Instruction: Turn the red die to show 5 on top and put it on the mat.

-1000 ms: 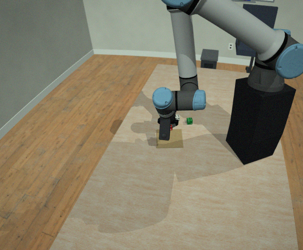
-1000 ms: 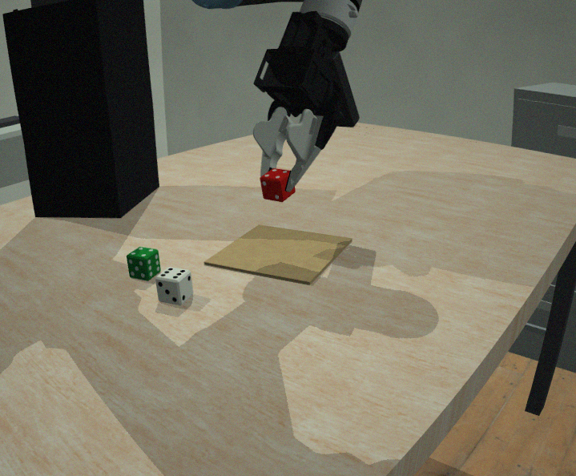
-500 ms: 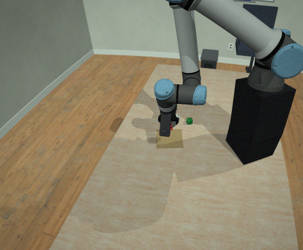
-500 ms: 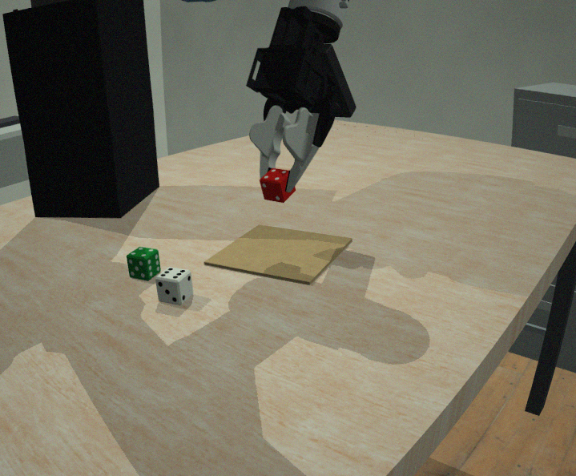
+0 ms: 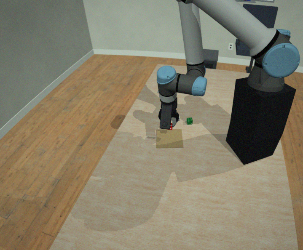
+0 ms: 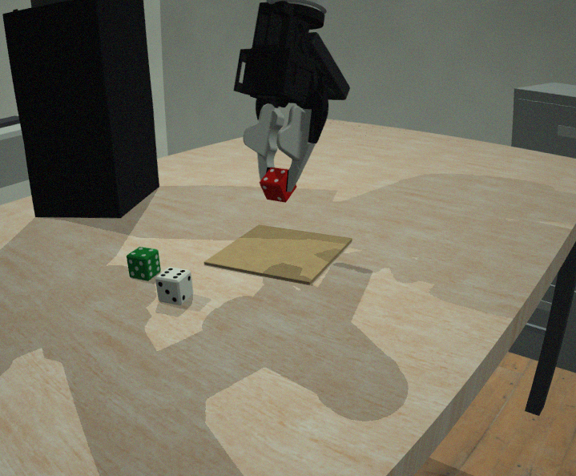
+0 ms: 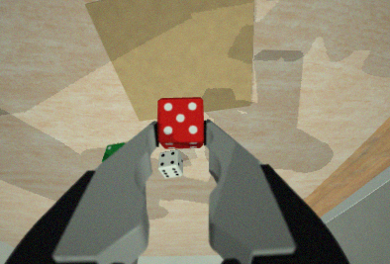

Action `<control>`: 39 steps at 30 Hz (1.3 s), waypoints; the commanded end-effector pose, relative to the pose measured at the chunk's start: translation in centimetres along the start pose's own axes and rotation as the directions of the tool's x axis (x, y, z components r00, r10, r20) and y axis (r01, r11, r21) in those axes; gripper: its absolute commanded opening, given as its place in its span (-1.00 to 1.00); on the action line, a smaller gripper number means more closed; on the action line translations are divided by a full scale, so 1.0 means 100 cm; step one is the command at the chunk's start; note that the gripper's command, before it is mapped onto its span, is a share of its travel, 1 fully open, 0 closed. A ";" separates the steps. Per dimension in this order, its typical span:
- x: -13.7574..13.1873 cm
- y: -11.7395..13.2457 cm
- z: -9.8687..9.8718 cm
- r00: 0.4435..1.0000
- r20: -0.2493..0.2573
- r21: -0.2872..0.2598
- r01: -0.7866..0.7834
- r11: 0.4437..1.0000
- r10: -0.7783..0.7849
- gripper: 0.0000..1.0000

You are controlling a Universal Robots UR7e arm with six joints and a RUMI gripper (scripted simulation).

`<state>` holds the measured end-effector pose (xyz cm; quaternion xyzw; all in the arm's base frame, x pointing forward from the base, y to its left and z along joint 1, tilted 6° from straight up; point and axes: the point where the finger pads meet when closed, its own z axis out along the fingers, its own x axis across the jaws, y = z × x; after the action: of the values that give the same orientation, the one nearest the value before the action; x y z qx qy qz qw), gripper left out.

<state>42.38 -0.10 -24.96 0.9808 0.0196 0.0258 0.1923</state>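
Note:
The red die [image 5: 170,126] [image 6: 275,185] [image 7: 180,123] hangs in the air, tilted. My gripper [image 5: 171,125] [image 6: 278,179] [image 7: 181,123] is shut on it by two opposite sides. Its 5 faces the wrist camera; a face with four visible pips slants upward in the exterior view. The tan mat [image 5: 172,143] [image 6: 247,248] [image 7: 183,55] lies flat below the die's height, with nothing on it. The green die [image 5: 189,121] [image 6: 143,264] [image 7: 113,152] sits flat on the table. The white die [image 6: 174,287] [image 7: 170,164] sits flat, 6 on top, mostly hidden in the top view.
The green and white dice stand close together beside the mat. The black pedestal [image 5: 259,121] [image 6: 82,112] carries the arm. The table edge [image 6: 488,340] runs along the right in the exterior view, with a grey cabinet [image 6: 554,127] beyond it.

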 end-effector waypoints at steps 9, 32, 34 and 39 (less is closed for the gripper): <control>0.000 0.000 0.000 1.000 -0.001 0.052 0.002 0.999 -0.002 -0.80; 0.001 0.003 0.000 1.000 -0.005 0.288 0.002 0.958 -0.001 -0.80; 0.001 0.003 0.000 1.000 -0.004 0.291 0.003 0.957 -0.002 -0.80; 0.000 0.003 0.002 1.000 0.002 0.339 0.005 0.941 -0.006 -0.80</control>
<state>42.38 -0.36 -24.92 0.9986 0.0250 0.0227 0.0398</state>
